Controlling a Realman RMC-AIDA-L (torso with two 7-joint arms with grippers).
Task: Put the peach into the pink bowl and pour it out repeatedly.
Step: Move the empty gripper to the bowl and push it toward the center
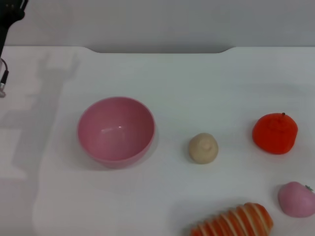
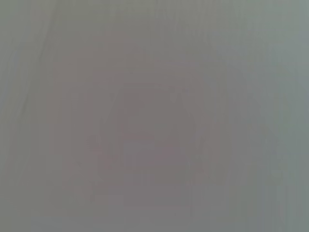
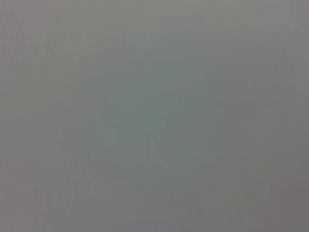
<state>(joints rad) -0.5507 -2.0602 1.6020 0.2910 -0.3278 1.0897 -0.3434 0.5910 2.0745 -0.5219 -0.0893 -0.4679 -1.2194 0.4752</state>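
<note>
The pink bowl stands upright and empty on the white table, left of centre in the head view. The peach, soft pink with a tiny green stem, lies on the table at the near right edge, far from the bowl. A dark part of my left arm shows at the far upper left corner, well away from the bowl; its fingers are out of view. My right gripper is out of view. Both wrist views show only a blank grey surface.
A beige round lump sits right of the bowl. An orange-red tangerine-like fruit sits further right. An orange-and-white striped piece lies at the near edge. The table's far edge runs across the top.
</note>
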